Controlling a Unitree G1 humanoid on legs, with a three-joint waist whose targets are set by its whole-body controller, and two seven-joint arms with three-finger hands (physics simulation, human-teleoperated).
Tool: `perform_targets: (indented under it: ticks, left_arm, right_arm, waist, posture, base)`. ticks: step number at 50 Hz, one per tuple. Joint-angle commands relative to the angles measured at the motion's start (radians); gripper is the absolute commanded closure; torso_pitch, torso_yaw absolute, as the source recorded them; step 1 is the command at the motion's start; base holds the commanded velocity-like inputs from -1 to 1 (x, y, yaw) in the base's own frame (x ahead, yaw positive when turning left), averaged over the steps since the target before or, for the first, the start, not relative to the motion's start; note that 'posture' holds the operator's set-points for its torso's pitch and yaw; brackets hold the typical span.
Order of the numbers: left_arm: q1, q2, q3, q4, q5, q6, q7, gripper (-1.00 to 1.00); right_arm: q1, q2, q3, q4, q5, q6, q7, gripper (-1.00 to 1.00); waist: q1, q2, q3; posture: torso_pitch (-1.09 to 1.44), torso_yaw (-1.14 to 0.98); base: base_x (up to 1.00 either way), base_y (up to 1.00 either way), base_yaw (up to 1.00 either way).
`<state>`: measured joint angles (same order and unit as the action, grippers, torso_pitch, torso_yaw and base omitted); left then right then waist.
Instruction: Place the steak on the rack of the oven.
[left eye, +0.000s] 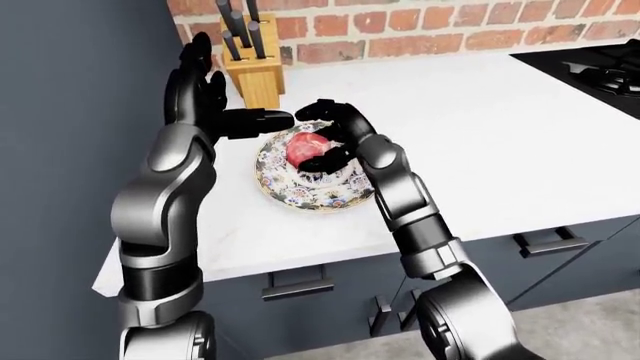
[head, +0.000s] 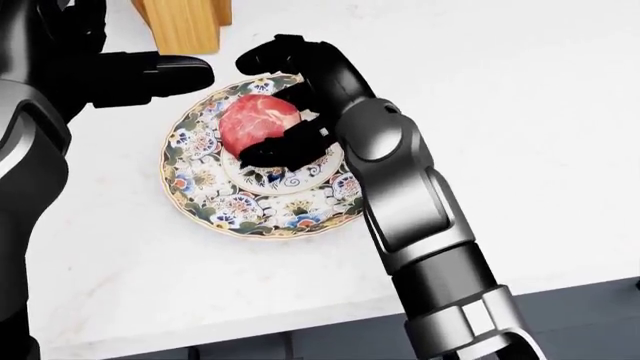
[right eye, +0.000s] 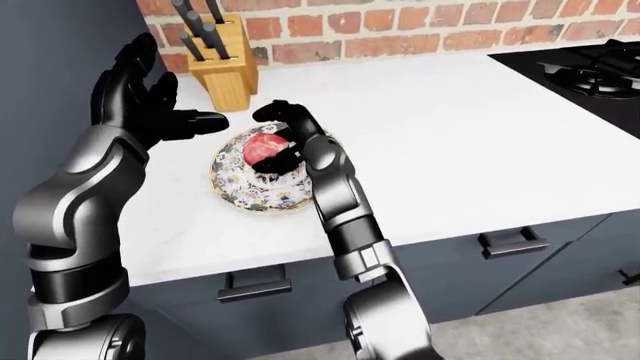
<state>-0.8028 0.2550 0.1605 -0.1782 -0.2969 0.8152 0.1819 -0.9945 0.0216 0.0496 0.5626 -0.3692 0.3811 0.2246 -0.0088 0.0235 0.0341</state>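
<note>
The raw red steak (head: 255, 120) lies on a patterned plate (head: 215, 206) on the white counter (head: 520, 135). My right hand (head: 262, 105) arches over the steak. Its thumb (head: 275, 152) rests along the steak's lower edge, and its curled fingers (head: 275, 51) hover past the upper edge with a gap of plate rim showing. The fingers stand about the steak without closing on it. My left hand (right eye: 165, 94) is raised left of the plate, open and spread, its thumb pointing toward the plate. No oven shows in any view.
A wooden knife block (left eye: 250, 64) stands just above the plate against the brick wall (left eye: 450, 34). A black cooktop (left eye: 600, 64) is at the far right. A tall dark panel (left eye: 70, 112) bounds the left. Drawer handles (left eye: 298, 286) run below the counter edge.
</note>
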Motion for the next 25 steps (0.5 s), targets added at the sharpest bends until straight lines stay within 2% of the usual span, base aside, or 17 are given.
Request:
perform_targets:
  ticks: [1,12,14,22,25]
  left_arm:
    - [-0.033,0.01,0.008,-0.026,0.002,-0.033,-0.001,-1.0]
    - [-0.031,0.008,0.007,-0.028,0.004,-0.034,0.0,-1.0]
    - [-0.03,0.006,0.006,-0.028,0.004,-0.035,0.0,-1.0]
    - [-0.029,0.004,0.006,-0.034,0.004,-0.03,0.002,-1.0]
    - [-0.03,0.004,0.006,-0.035,0.003,-0.029,0.003,-1.0]
  right_arm:
    - [-0.038,-0.003,-0.002,-0.038,-0.009,-0.033,-0.01,-0.22]
    - [-0.033,0.001,0.002,-0.036,-0.044,-0.05,-0.012,-0.18]
    - [-0.036,0.003,-0.001,-0.039,-0.044,-0.048,-0.012,-0.01]
    - [-0.044,0.0,-0.001,-0.036,-0.053,-0.05,-0.012,0.05]
    - [-0.051,0.001,-0.002,-0.039,-0.055,-0.044,-0.011,0.18]
  waist:
    - [0.0,0.004,-0.03]
    - [0.0,0.004,-0.03]
    - [0.0,0.004,-0.03]
    - [0.0,0.003,-0.031]
    - [-0.001,0.003,-0.031]
  posture:
    - [0.0,0.0]
    - [0.0,0.0]
    - [0.0,0.0]
    - [0.0,0.0]
    - [0.0,0.0]
  base:
    - [0.0,0.0,0.0]
    - [0.0,0.0,0.0]
    - [0.0,0.0,0.0]
    - [0.0,0.0,0.0]
    - [0.0,0.0,0.0]
